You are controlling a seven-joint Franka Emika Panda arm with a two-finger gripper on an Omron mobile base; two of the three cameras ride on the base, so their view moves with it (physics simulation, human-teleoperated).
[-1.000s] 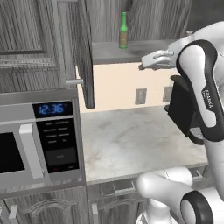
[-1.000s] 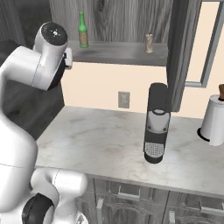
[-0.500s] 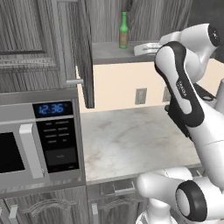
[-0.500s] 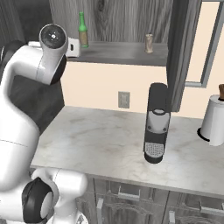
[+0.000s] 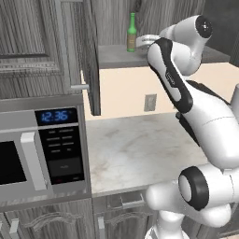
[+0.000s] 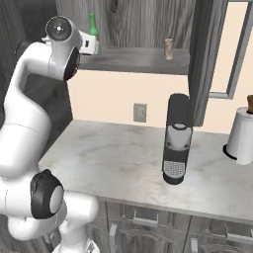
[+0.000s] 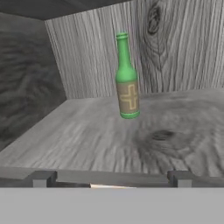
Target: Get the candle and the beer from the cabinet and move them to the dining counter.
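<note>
Gripper (image 7: 107, 178), fingers apart and empty, faces slim green glass bottle (image 7: 126, 77) at frame centre; short tan candle (image 6: 169, 49) also unmoved.

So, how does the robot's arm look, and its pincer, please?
The arm is built of glossy white, rounded shells with dark grey to black joint rings and round end caps. One link has a black band with small white lettering, too small to read. No loose cables are seen. The pincer has two small, dark grey, blocky finger tips.
</note>
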